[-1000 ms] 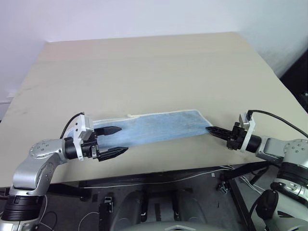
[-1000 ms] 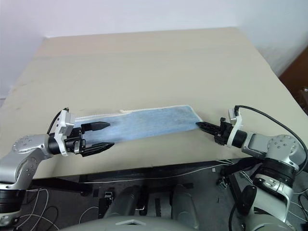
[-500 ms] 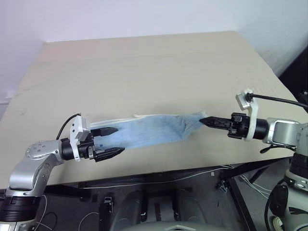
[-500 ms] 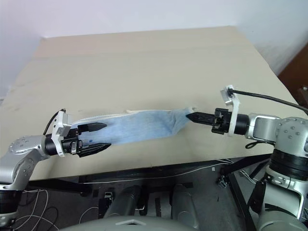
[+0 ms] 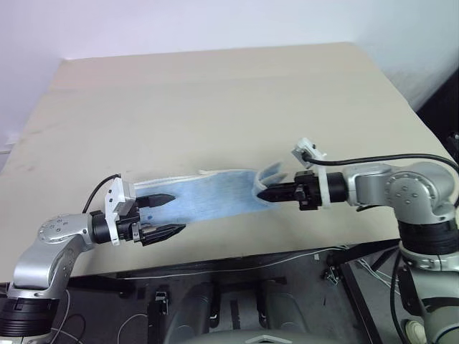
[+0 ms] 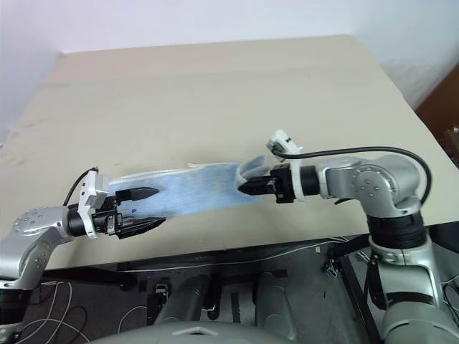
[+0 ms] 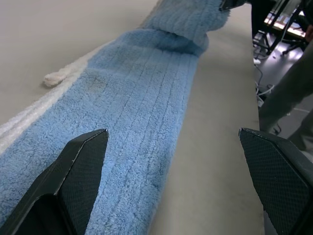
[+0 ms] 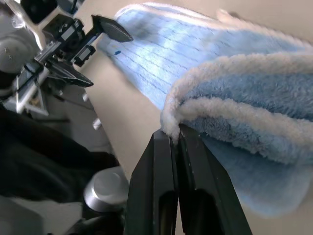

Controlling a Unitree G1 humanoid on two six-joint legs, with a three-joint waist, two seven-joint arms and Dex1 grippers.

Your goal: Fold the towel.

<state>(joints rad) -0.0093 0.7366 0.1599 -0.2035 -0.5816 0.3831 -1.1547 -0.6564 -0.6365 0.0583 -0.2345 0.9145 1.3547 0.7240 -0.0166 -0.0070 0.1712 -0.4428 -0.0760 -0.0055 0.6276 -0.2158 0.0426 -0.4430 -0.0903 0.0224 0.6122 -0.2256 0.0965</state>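
towel lain on table | right gripper pinched on towel's lifted end | left gripper spread wide at towel's opposite end

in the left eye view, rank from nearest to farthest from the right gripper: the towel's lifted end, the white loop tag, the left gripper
1. The towel's lifted end: pinched in the right gripper's shut jaws.
2. The white loop tag: on the towel's far edge, mid-length.
3. The left gripper: jaws open, at the towel's opposite end.
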